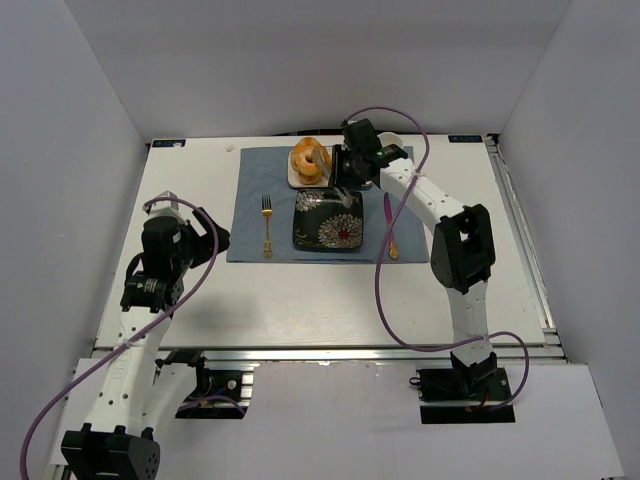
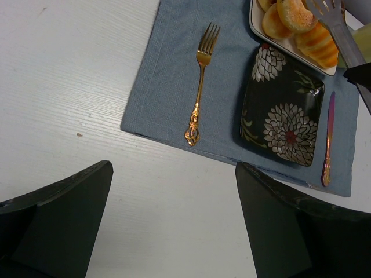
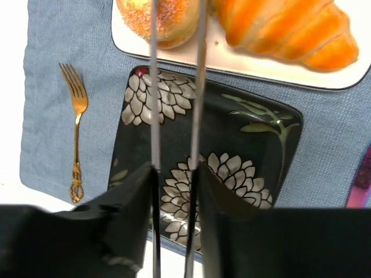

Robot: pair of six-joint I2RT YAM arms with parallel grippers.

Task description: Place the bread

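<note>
The bread (image 1: 310,160), a golden ring-shaped bun, sits on a white plate (image 1: 296,182) at the back of the blue placemat (image 1: 250,215), next to an orange croissant (image 3: 284,26). My right gripper (image 3: 174,174) is shut on metal tongs (image 3: 154,87). The tongs' two arms reach forward, one over the sugary bread (image 3: 168,20) and one along its right edge; their tips run past the top edge of the right wrist view. In the left wrist view a tong tip (image 2: 324,8) lies against the bread (image 2: 295,14). My left gripper (image 2: 174,171) is open and empty over the bare table, left of the mat.
A black floral square plate (image 1: 328,218) lies on the mat just in front of the white plate. A gold fork (image 1: 267,225) lies left of it, a purple-gold utensil (image 1: 390,228) to its right. White walls enclose the table.
</note>
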